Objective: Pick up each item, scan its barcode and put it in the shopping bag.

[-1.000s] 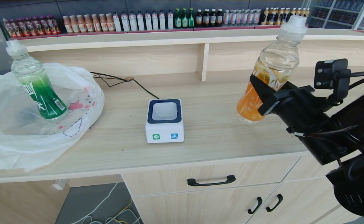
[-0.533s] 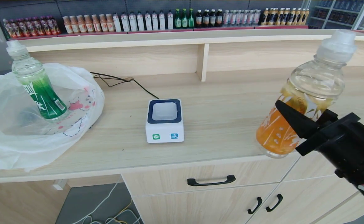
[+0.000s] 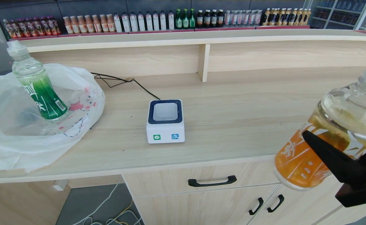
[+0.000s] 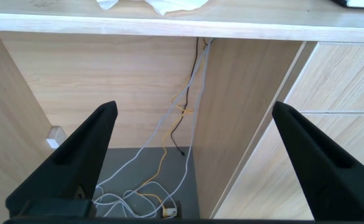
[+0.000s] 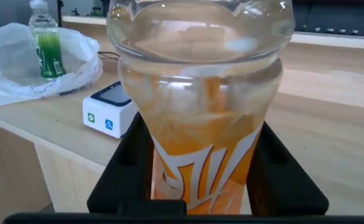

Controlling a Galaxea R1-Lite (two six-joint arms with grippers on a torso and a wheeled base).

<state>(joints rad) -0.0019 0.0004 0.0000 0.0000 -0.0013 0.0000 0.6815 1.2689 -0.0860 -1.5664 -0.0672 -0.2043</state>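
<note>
1 orange bottle (image 3: 298, 162) sits clamped in right hand (image 5: 203, 158); left hand (image 4: 194, 111) spread apart.

The right gripper (image 3: 333, 156) carries the orange bottle (image 3: 314, 156) away from its earlier place above the right part of the surface (image 3: 233, 125), drawing it back and down toward the near right corner of the head view. The bottle now hangs past the surface's front edge, before the drawer fronts (image 3: 211, 170), its cap cut by the picture's edge
</note>
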